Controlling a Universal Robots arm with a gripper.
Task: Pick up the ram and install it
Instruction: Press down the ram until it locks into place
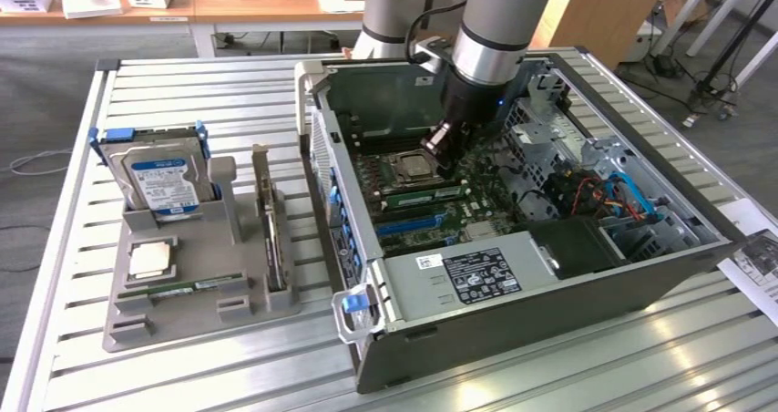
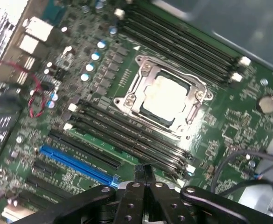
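Beside the open computer case, on the exterior view's left, flat in a grey holder: the ram, a thin, narrow green stick with small dark chips along it, long axis pointing toward the case. Printed matter too small to read: a blue-and-white label on the hard drive left of the case, a black label on the power supply inside it. Inside the case, gripper over the motherboard's memory slots, fingers clenched together; anything between them cannot be told.
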